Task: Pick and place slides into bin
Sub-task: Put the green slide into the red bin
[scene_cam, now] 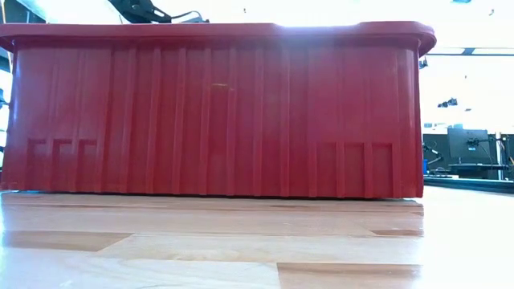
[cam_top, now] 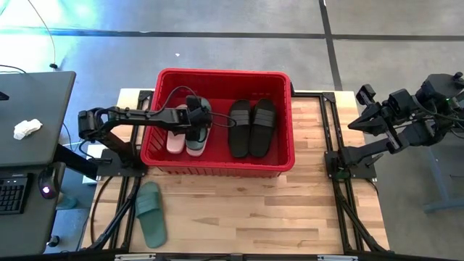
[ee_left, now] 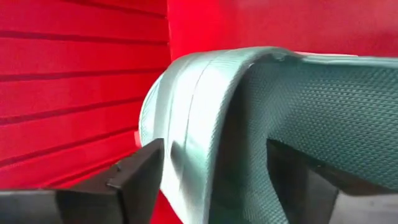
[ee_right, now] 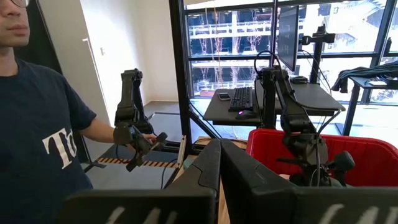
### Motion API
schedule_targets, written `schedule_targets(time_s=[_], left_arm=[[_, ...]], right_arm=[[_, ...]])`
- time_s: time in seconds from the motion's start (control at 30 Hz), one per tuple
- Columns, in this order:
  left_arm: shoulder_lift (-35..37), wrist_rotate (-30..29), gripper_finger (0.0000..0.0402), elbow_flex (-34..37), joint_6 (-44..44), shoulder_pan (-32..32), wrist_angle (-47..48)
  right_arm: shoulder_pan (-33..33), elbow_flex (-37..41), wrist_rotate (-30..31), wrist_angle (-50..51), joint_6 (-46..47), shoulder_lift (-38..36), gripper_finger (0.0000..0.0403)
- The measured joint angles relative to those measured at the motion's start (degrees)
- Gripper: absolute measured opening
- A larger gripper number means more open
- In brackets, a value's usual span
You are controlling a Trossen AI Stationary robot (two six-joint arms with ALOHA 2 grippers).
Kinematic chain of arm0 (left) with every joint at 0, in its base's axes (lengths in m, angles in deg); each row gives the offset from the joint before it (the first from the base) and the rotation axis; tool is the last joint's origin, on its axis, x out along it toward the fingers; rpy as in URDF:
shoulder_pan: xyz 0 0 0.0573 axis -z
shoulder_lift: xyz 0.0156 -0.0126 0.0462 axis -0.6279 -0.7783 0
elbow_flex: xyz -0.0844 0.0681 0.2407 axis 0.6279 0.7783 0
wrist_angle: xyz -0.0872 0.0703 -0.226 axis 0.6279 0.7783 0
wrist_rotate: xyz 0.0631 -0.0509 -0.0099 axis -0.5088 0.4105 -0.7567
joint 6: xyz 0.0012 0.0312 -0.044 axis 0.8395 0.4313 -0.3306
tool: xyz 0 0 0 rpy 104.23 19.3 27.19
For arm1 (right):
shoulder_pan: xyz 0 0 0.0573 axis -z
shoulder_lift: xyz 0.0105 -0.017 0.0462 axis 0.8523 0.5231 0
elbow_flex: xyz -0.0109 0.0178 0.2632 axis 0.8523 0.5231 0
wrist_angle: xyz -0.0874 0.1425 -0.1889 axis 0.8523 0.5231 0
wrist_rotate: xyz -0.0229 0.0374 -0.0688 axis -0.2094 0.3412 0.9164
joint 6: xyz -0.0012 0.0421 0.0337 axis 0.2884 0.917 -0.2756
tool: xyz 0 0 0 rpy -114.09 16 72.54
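Note:
The red bin (cam_top: 217,163) stands at the table's far middle and fills the low view (scene_cam: 217,112). Inside it lie a pale pink pair (cam_top: 175,141), a sage green slide (cam_top: 197,139) on top of the right one, and a black pair (cam_top: 251,127). My left gripper (cam_top: 199,116) reaches into the bin from the left, slanting down, and is open. Its fingers stand on either side of the green slide's strap (ee_left: 211,93). A second green slide (cam_top: 151,212) lies sole-down on the table near the front left. My right gripper (ee_right: 221,180) is shut, raised off the table's right side. My left gripper (ee_left: 211,149) has its open fingers (ee_left: 140,177) on either side of the green slide's strap (ee_left: 186,124), coming slanting from above and from the table's left. I cannot tell whether a finger touches the strap. The slide lies in the bin on top of the right pink one.
Bare wood lies in front of the bin and to its right (cam_top: 290,210). A dark desk (cam_top: 29,116) with a keyboard stands left of the table. In the right wrist view a person (ee_right: 43,124) stands beyond the table, holding a handle.

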Motion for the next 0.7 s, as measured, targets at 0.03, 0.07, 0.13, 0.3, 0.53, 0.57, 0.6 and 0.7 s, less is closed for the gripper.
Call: schedule_targets(time_s=[0.03, 0.07, 0.13, 0.3, 0.53, 0.57, 0.6, 0.7], left_arm=[[0.0, -0.02, 0.0271, 0.0, 0.0, 0.0, 0.0], [0.0, -0.01, 0.0279, -0.08, -0.16, 0.0, 0.17], [0.0, 0.01, 0.0292, -1.03, -1.21, -0.02, 1.85], [0.0, 0.11, 0.0312, -5.35, -2.8, 0.0, 7.41], [0.02, 3.63, 0.0315, -9.52, -3.3, 0.0, 14.84], [0.02, 4.19, 0.0313, -9.97, -3.59, 0.0, 15.78], [0.02, 4.72, 0.0312, -10.47, -4.14, 0.0, 16.53], [0.02, 5.92, 0.0307, -12.39, -5.58, 0.0, 19.16]], right_arm=[[0.0, 0.0, 0.0, 0.0, 0.02, 0.0, 0.0], [-0.01, 0.0, 0.01, 0.0, 0.01, 0.0, 0.0], [0.0, 0.0, 0.0, 0.0, 0.01, 0.01, 0.0], [0.01, 0.0, 0.01, 0.0, 0.02, 0.0, 0.0], [-0.01, 0.0, 0.01, 0.0, 0.02, 0.02, 0.0], [0.0, 0.0, -0.01, 0.0, 0.02, 0.0, 0.0], [-0.01, 0.0, -0.01, 0.0, 0.02, 0.0, 0.0], [-0.01, 0.0, 0.01, 0.0, 0.02, 0.02, 0.0]])
